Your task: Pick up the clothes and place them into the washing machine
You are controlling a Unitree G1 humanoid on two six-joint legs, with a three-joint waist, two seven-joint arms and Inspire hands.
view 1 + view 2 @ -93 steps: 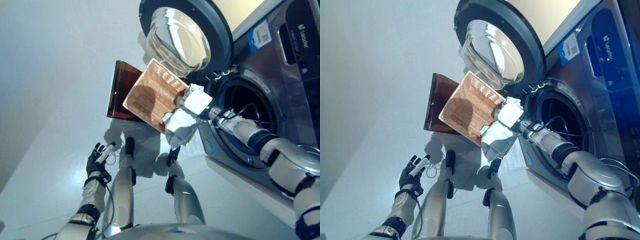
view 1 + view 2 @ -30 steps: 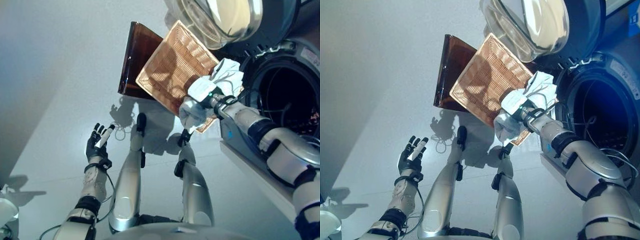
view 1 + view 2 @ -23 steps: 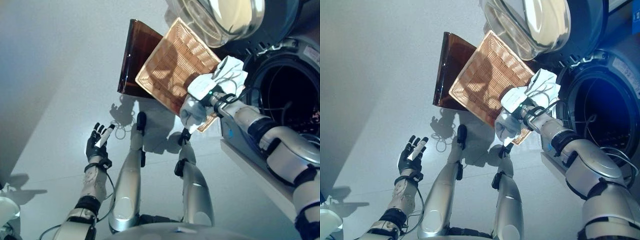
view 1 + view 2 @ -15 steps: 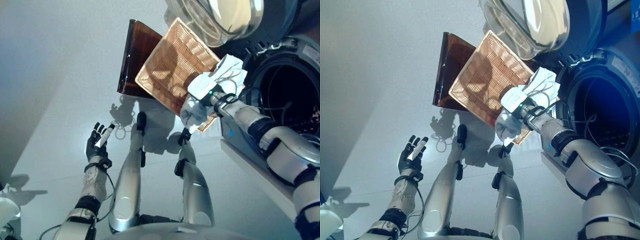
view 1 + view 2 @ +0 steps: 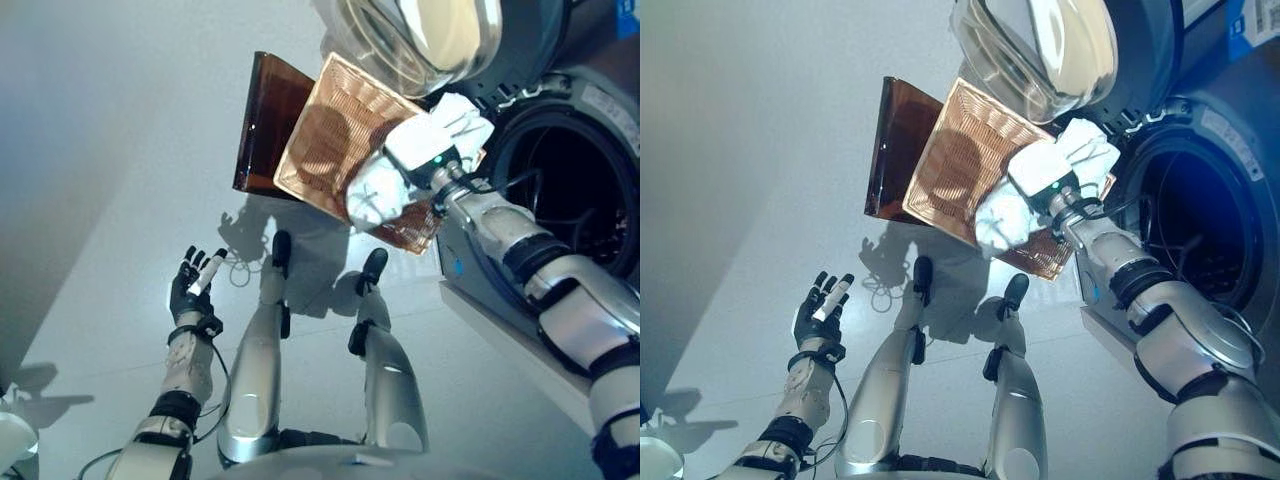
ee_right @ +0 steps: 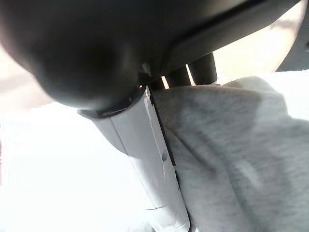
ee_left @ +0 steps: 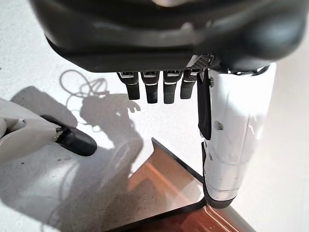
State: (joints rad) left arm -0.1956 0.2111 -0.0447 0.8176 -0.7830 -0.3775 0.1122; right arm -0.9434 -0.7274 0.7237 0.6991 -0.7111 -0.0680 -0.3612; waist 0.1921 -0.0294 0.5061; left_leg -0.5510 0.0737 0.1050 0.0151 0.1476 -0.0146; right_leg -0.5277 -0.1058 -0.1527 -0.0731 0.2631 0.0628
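Observation:
A white-grey cloth (image 5: 373, 194) is bunched in my right hand (image 5: 428, 150), whose fingers curl round it. It hangs in the air over the near corner of a brown wicker basket (image 5: 330, 140), just left of the washing machine's dark drum opening (image 5: 565, 190). In the right wrist view the cloth (image 6: 241, 159) fills the space past the thumb (image 6: 145, 159). My left hand (image 5: 191, 290) is low on the left above the floor, open and empty, with its fingers (image 7: 154, 89) straight.
The machine's round glass door (image 5: 420, 40) stands swung open above the basket. A dark brown panel (image 5: 265, 125) is at the basket's left side. Pale floor (image 5: 120, 150) stretches to the left.
My right hand has sunk a little with the cloth, and the cloth's hanging end has swung up and to the left over the basket. The view has shifted slightly. The left hand has stayed put.

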